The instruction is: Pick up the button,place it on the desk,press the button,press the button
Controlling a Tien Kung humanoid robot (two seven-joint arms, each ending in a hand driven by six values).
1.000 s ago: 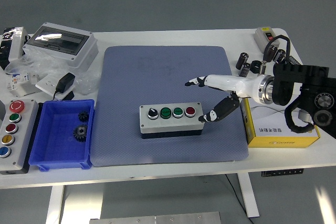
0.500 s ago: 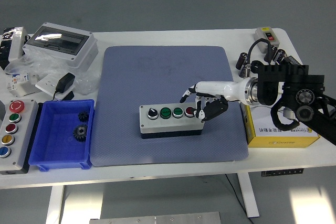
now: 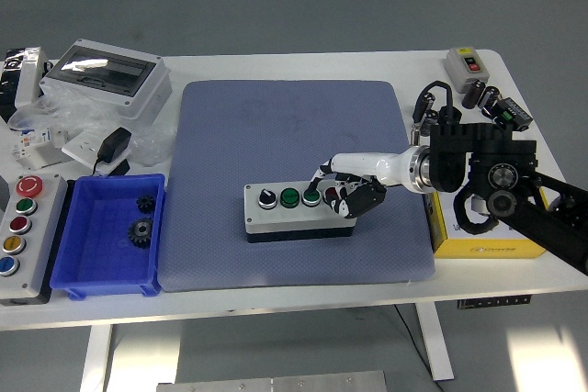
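1. Button box [image 3: 299,211] sits on the blue mat [image 3: 294,135], mid-surface.
2. Right robot hand [image 3: 344,192] is over the box's right end, fingers curled, gripping nothing.
3. Press straight down on one button with one fingertip; avoid shoving the box sideways.

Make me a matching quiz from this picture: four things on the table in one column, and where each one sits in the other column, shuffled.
Things:
1. four-button box
2. blue bin
3. yellow box
4. five-button panel

Places:
A. at the table's left edge, left of the bin
B. on the blue-grey mat, under the right robot hand
C. off the mat's right edge, below the robot's forearm
D. against the mat's left edge, holding two dark gears

Pairs: 1-B, 2-D, 3-C, 4-A
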